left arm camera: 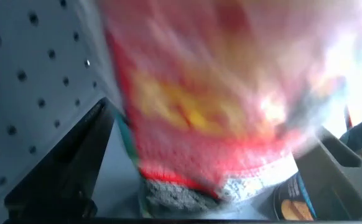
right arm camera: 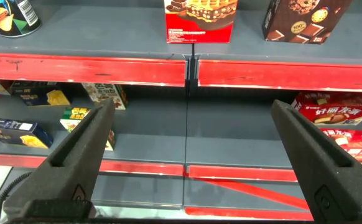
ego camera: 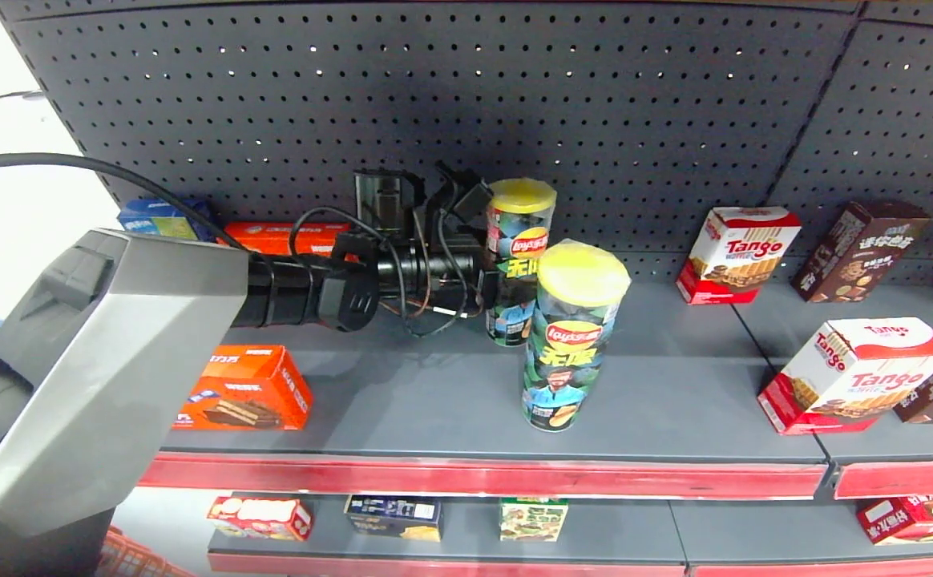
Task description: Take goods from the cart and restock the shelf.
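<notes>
Two tall chip cans with yellow lids stand on the grey shelf (ego camera: pixel 675 401). The rear can (ego camera: pixel 519 232) is near the pegboard back, and my left gripper (ego camera: pixel 489 276) comes in from the left and is open at its lower half. Up close, that can (left arm camera: pixel 206 112) sits between the dark fingers (left arm camera: pixel 75 168). The front can (ego camera: pixel 575 336) stands free, closer to the shelf edge, and its base (right arm camera: pixel 13 15) also shows in the right wrist view. My right gripper (right arm camera: pixel 193 162) is open and holds nothing, lower down, facing the lower shelves.
Orange biscuit boxes (ego camera: pixel 246 389) lie on the shelf's left part. Red-and-white wafer boxes (ego camera: pixel 735 252) (ego camera: pixel 855 373) and brown cookie boxes (ego camera: pixel 859 248) stand on the right. Small boxes (ego camera: pixel 394 517) sit on the shelf below. A red cart corner (ego camera: pixel 126 557) shows at bottom left.
</notes>
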### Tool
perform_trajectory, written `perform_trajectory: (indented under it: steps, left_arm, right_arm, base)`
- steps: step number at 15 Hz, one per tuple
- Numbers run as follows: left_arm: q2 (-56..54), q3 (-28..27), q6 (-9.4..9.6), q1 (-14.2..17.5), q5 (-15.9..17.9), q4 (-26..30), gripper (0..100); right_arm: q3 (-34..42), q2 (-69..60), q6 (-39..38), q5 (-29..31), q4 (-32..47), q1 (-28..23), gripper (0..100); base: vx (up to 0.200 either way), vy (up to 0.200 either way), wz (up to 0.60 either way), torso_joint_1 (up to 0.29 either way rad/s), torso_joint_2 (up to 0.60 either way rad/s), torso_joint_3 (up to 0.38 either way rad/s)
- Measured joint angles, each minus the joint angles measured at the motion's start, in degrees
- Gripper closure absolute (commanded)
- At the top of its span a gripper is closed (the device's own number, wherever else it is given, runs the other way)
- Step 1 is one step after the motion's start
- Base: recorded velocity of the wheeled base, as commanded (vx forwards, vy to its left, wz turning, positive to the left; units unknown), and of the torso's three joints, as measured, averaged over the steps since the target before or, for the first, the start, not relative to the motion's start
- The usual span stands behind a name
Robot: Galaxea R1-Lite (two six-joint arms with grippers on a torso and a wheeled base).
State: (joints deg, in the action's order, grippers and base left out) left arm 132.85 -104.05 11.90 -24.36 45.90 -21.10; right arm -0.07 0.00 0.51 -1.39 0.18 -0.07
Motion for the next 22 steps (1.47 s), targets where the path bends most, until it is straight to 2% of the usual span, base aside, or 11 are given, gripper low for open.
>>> perform_trajectory:
  steps: [2,4,8,11,13,15,18,22]
  left_arm:
    - [-1.34,2.23,0.68,0.35,-0.22,-0.24,0]
    - [-3.56,5.51,3.32,0.72,-1.32,0.02,0]
    - [-10.03,15.81,9.28,1.38,-8.31,0.22,0]
    - [-12.21,19.13,10.37,1.46,-12.42,-0.13,0]
    - [-12.73,19.98,12.68,1.43,-15.32,0.13,0]
    - [-12.87,20.07,13.06,1.49,-18.22,0.11,0]
    - [-12.79,19.71,13.01,1.54,-20.86,0.11,0]
    - [-12.21,19.52,13.01,1.9,-22.64,0.15,0]
  right_arm:
    - [0.0,0.0,0.0,0.0,0.0,-0.04,0]
    - [0.0,0.0,-0.02,0.0,0.0,-0.04,0]
    - [0.0,0.0,0.0,0.0,0.0,0.0,0]
    - [0.0,0.0,0.0,0.0,0.0,-0.04,0]
    - [0.0,0.0,0.0,0.0,-0.02,-0.02,0]
    - [-0.02,0.0,0.0,0.0,0.0,-0.02,0]
    - [-0.02,0.0,-0.02,0.02,0.0,0.0,0]
    - [0.0,0.0,0.0,0.0,-0.02,-0.02,0]
  base:
    - [0.0,0.0,0.0,0.0,0.0,0.0]
    - [0.0,0.0,0.0,0.0,0.0,0.0]
    - [0.0,0.0,0.0,0.0,0.0,0.0]
    - [0.0,0.0,0.0,0.0,0.0,0.0]
    - [0.0,0.0,0.0,0.0,0.0,0.0]
    - [0.0,0.0,0.0,0.0,0.0,0.0]
    - [0.0,0.0,0.0,0.0,0.0,0.0]
    - [0.0,0.0,0.0,0.0,0.0,0.0]
